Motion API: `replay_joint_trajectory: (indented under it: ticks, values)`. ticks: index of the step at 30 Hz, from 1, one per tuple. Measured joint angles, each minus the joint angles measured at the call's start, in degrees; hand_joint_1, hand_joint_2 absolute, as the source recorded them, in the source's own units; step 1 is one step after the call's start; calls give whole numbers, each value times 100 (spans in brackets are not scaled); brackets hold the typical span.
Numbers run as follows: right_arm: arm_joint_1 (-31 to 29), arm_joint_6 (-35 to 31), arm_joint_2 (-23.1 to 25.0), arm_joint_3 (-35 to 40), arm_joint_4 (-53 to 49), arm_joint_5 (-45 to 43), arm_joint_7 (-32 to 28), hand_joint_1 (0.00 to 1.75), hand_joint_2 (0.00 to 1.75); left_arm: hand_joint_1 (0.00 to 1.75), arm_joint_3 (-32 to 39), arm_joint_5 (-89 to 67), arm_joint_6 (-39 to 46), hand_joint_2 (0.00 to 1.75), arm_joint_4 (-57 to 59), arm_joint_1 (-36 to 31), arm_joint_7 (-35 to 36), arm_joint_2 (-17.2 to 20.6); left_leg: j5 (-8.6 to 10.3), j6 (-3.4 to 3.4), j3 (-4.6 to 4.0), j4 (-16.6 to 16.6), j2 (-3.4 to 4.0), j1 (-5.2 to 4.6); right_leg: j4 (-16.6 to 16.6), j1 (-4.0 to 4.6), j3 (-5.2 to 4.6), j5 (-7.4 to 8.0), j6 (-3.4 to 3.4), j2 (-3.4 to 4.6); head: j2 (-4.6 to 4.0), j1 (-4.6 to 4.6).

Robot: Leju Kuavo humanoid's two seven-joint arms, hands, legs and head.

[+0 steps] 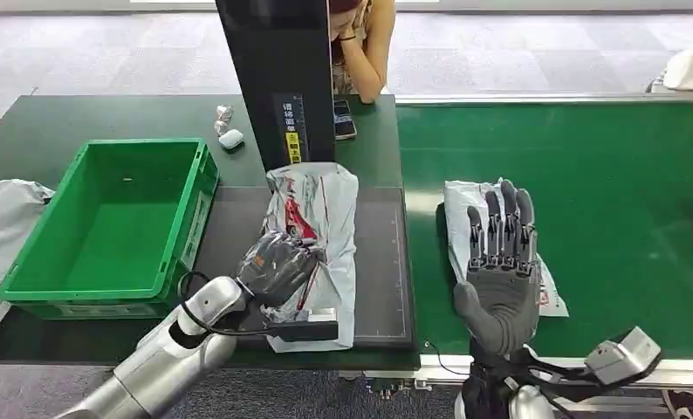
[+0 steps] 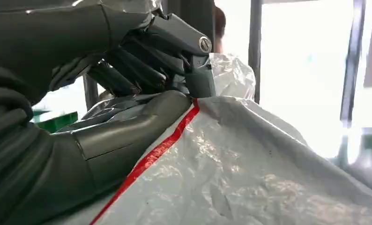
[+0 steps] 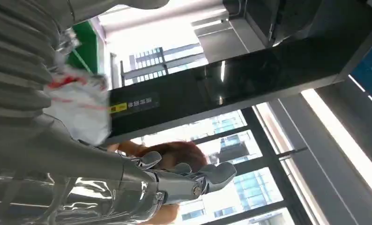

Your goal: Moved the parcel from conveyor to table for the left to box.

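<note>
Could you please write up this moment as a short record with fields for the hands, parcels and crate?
left hand: grips the white parcel on the dark mat
right hand: fingers spread, above the second parcel, contact unclear
second parcel: flat on the green conveyor
green crate: empty, on the table left of the mat
person: leaning on the table's far edge

Black post (image 1: 277, 78) with white characters and yellow label, unreadable, red print on parcel (image 1: 317, 227) illegible
</note>
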Motion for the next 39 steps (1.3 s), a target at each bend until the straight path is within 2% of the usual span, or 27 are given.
replay_joint_trajectory:
  ticks: [4,8,15,24,27,30,34,39]
  values:
    - [3,-46,0,2,0,9,11,0,175,175,608,-205,1269,175,-813,334,-57,-85,-3,-1,-3,0,0,0,0,0,-4,-1,0,1,0,-2]
    - [-35,-151,0,33,68,-13,13,0,175,175,1205,-81,2020,175,-1502,565,-417,-155,-2,-2,-5,-1,0,2,0,2,-5,-3,-2,1,0,-2]
    - [-111,-208,0,81,190,-66,-9,0,175,175,2124,24,2096,175,-2220,644,-638,-271,0,-3,-4,-2,0,2,1,2,-4,-2,-3,0,0,0]
    - [-136,-61,2,79,195,-74,-11,0,175,175,2719,-413,1138,175,-2025,288,519,-245,0,-3,-2,-1,1,1,1,1,-6,-1,-3,0,0,-2]
    - [-150,77,33,77,195,-61,9,0,175,175,2845,-605,356,175,-1513,-58,1131,-238,1,-3,-4,0,-2,2,1,2,-7,-1,-3,-3,0,0]
    - [-194,192,81,74,192,-46,59,0,175,175,2972,-725,-161,175,-404,-655,1475,-175,9,-13,-3,0,4,2,1,2,-11,8,-12,5,0,-4]
    - [-263,230,138,72,186,-31,138,0,175,175,2985,-885,-203,175,1406,-1528,1606,-105,16,-21,-3,0,7,3,11,3,-15,17,-21,9,0,-2]
    - [-285,230,188,68,177,-26,192,0,175,175,2989,-990,-314,175,2904,-2077,1877,-33,15,-21,-4,-1,15,3,14,3,-18,17,-22,17,0,-2]
